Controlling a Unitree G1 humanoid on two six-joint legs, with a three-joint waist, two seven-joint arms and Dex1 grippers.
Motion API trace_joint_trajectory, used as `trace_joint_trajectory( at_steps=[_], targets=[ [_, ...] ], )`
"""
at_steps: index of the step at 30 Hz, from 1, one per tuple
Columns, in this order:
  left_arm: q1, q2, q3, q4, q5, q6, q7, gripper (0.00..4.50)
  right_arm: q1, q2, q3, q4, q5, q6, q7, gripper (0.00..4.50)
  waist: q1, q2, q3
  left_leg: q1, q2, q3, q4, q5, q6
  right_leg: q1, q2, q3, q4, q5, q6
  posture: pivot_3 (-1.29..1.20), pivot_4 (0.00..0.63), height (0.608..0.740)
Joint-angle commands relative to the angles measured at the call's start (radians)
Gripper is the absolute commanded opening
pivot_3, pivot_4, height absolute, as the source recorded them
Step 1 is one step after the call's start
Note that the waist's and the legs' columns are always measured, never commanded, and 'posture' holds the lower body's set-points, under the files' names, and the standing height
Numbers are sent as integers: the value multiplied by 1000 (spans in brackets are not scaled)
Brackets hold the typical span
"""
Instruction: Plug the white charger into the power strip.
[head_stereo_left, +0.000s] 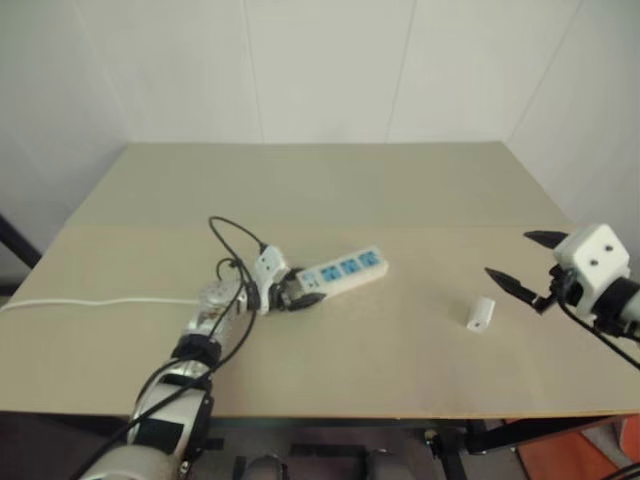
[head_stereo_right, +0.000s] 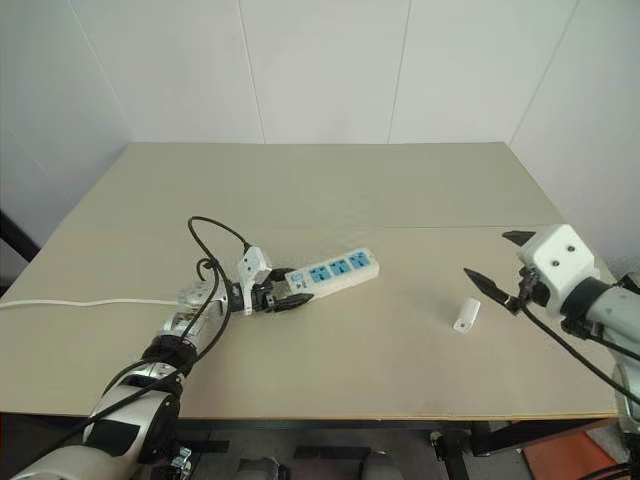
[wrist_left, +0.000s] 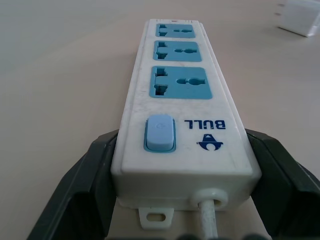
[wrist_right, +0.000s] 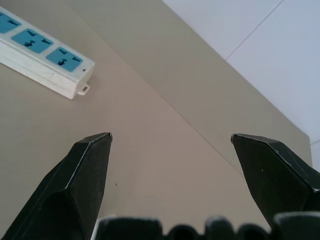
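- My left gripper (head_stereo_left: 292, 293) is closed on the cord end of the power strip (head_stereo_left: 345, 270); in my left wrist view one black finger (wrist_left: 82, 185) presses each long side of the white bar, just beside its blue switch (wrist_left: 159, 133).
- The strip lies flat on the table (head_stereo_left: 330, 185), running away from my left jaws toward the right and slightly back, its three blue socket faces up.
- Its thin white cord (head_stereo_left: 90, 302) trails off toward the table's left edge.
- My right gripper (head_stereo_right: 492, 262) hangs above the table's right side with its jaws spread wide and nothing between them.
- The white charger (head_stereo_right: 466, 315) lies on the table just below and beside my right fingertips, untouched, well apart from the strip.
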Motion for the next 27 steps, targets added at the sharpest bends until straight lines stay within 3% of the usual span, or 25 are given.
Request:
trace_joint_trajectory(
  at_steps=[1,5,11,16,21,27],
  targets=[
    [-2,28,-37,-73,-15,-8,-152,3281,-38,-56,17,33,5,-57,80,4500,0,0,0,0,0,0,0,0,0,0,0,0,0,0,0,0,150,740],
    [21,46,-73,-101,-1,-42,-231,3281,-74,-126,80,102,-44,-149,171,4500,0,0,0,0,0,0,0,0,0,0,0,0,0,0,0,0,150,740],
    [42,16,-77,-57,27,-92,-153,3281,-190,-218,238,255,-146,-451,332,4500,0,0,0,0,0,0,1,0,0,0,0,0,0,0,0,0,150,740],
    [67,-6,-82,-57,24,-90,-125,3281,-460,-264,438,558,-264,-916,535,4500,0,0,0,1,0,1,1,0,0,1,0,0,-1,0,0,0,150,740],
    [85,-17,-82,-82,16,-67,-118,3281,-801,-212,642,865,-354,-1284,704,4500,-5,1,0,3,0,1,0,0,0,2,0,0,-1,0,1,0,150,740],
    [97,-2,-91,-108,20,-44,-129,3281,-972,-159,844,1074,-448,-1577,742,4500,-1,1,0,2,0,1,0,0,0,2,-1,0,-2,0,0,0,150,740]
  ],
)
